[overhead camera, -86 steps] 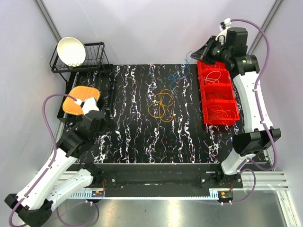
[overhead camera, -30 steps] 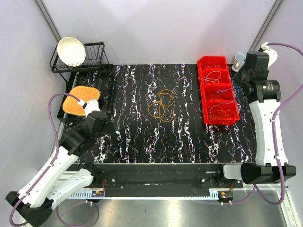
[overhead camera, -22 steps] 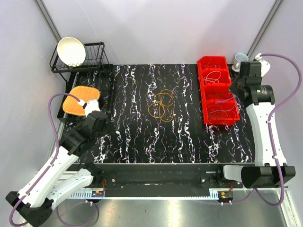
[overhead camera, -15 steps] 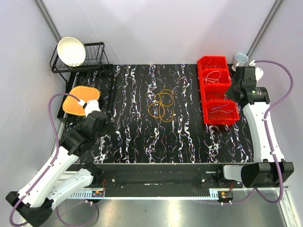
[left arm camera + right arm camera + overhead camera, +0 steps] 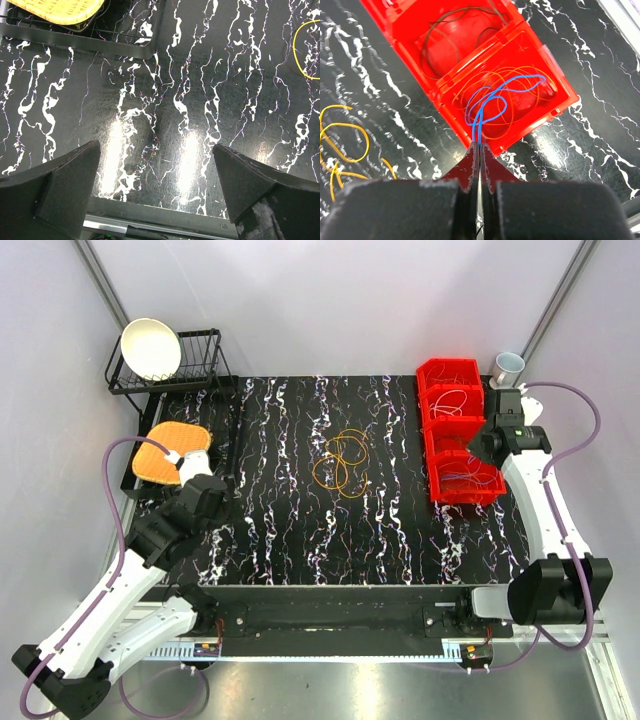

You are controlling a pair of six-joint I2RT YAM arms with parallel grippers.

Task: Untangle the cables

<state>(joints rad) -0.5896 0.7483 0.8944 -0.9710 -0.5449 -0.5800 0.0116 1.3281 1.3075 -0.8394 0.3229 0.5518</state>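
Right wrist shows right jaws clamped on blue cable (image 5: 478, 125) looping over red bin (image 5: 535, 125); left jaws spread.

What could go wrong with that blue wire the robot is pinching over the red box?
1. The blue cable lies looped on top of the orange wires in the end compartment of the red bin, so pulling it may drag them along or knot them together.
2. The right gripper pinches this very thin cable only at its fingertips, so it might slip out.
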